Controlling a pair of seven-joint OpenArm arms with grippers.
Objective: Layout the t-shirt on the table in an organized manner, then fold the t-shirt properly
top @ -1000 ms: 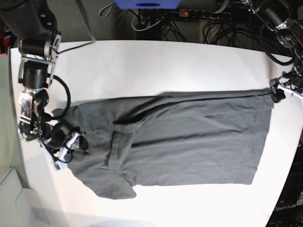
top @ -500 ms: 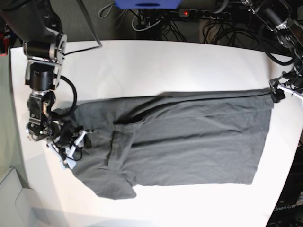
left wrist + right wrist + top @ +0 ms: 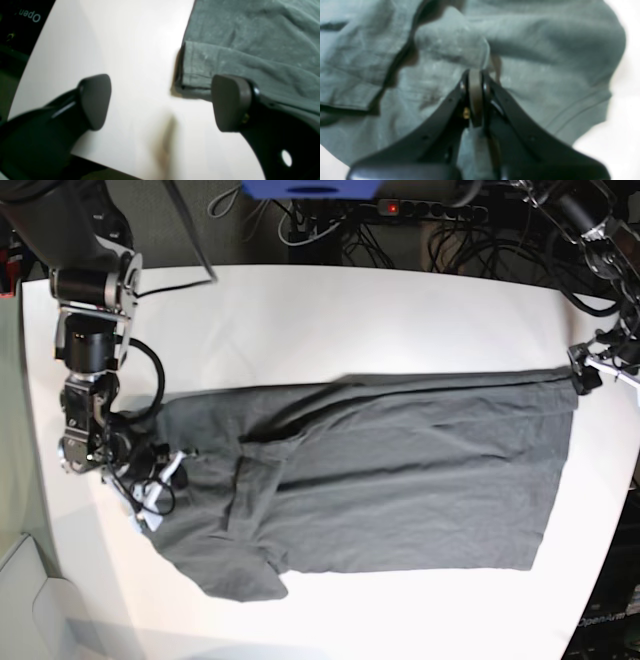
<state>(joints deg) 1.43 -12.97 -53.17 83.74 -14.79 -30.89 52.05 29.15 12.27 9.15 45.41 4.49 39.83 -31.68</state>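
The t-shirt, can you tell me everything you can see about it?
The t-shirt is dark grey, soft, wrinkly cloth. It lies spread flat on the white table, partly folded over itself, with long creases across it and a sleeve flap near the middle. Its stitched hem corner sits doubled at one end, beside the left pincer, which is open and not touching it. At the other end the right pincer is shut on a raised bunch of the cloth.

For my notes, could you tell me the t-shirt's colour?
Plain dark charcoal grey t-shirt, clearest in the base view.
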